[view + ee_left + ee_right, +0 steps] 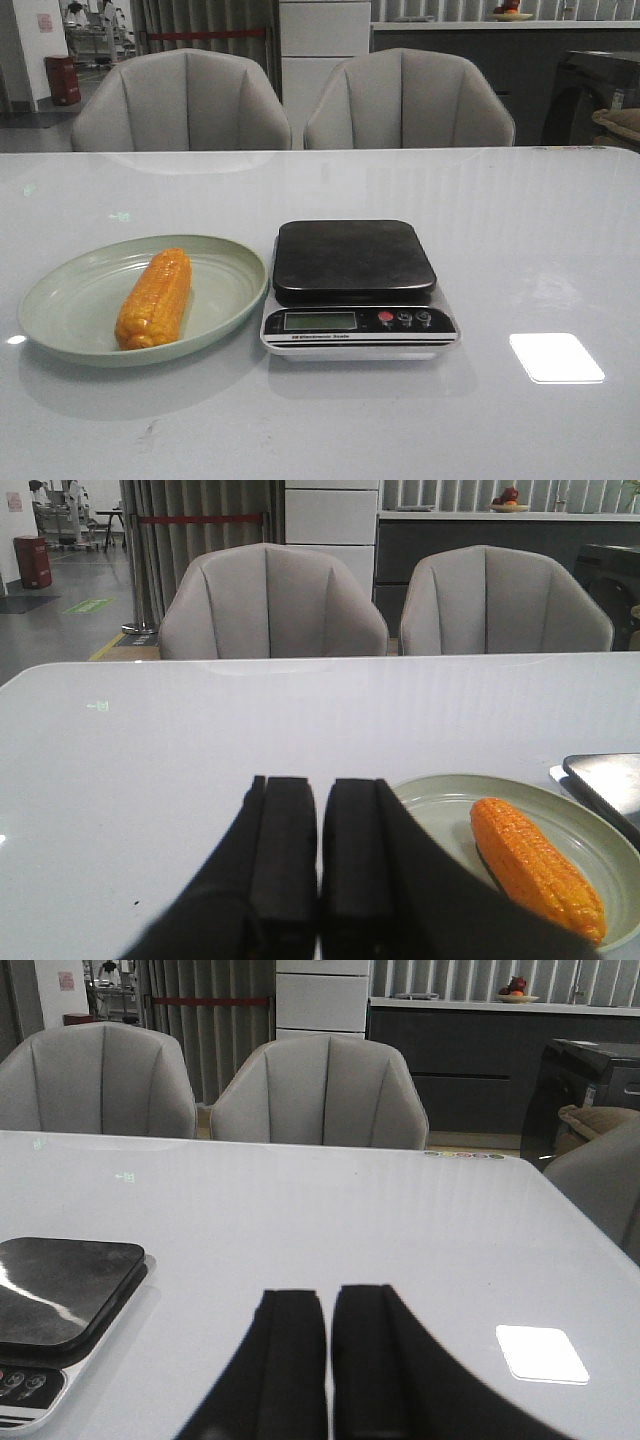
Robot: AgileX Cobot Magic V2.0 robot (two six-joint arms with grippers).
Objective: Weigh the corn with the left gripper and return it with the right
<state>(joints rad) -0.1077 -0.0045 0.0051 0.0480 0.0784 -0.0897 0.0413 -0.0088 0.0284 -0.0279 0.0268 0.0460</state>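
Note:
The orange-yellow corn [155, 298] lies on the pale green plate [70, 290] at the left of the white table. It also shows in the left wrist view [535, 866] on the plate [440, 800]. A kitchen scale [355, 262] with a dark empty platform stands right of the plate. Its corner shows in the left wrist view [608, 780] and its platform in the right wrist view [60, 1285]. My left gripper [319, 782] is partly open and empty, just left of the plate. My right gripper [329, 1292] is partly open and empty, right of the scale. Neither gripper shows in the front view.
Two grey chairs [185, 100] [408, 98] stand behind the table's far edge. A bright light patch [556, 357] lies on the table right of the scale. A dark cabinet [590, 90] stands at the far right.

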